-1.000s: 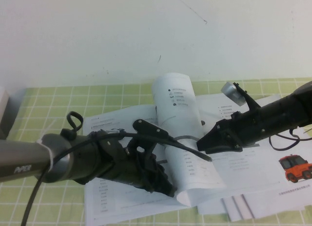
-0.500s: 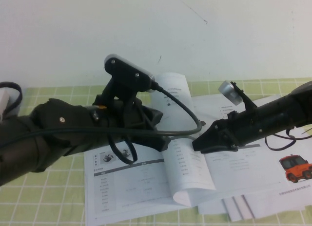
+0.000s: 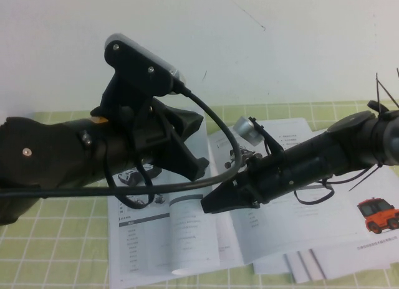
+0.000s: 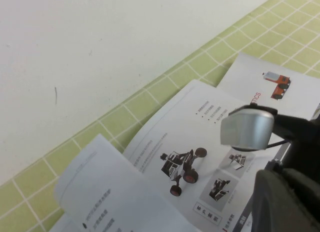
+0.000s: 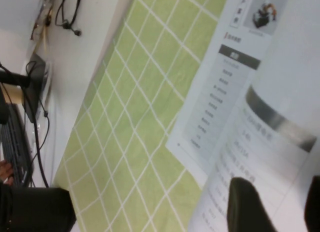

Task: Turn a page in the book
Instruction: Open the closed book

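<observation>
The book (image 3: 149, 239) lies open on the green checked mat. Its left page shows a black-and-white vehicle photo (image 5: 264, 13) and a grey-barred table. The page (image 3: 193, 233), one thin leaf, arches over from the spine toward the left side, its lower edge curled up. My right gripper (image 3: 210, 205) reaches in from the right and rests on this leaf, open, with the paper showing between its fingers (image 5: 250, 207). A small open-wheeled buggy (image 4: 182, 167) shows on the sheet lying flat to the right. My left gripper (image 3: 198, 144) is raised above the book's left half, open and empty.
Loose white sheets with an orange truck (image 3: 376, 215) lie under and to the right of the book, also in the left wrist view (image 4: 276, 82). A white wall (image 3: 249, 52) rises just behind the mat. The left arm's cable (image 3: 206, 177) hangs across the book's middle.
My left gripper has lifted off the left page and risen. My right gripper has moved left, carrying the standing leaf past the spine so it now leans over the left side.
</observation>
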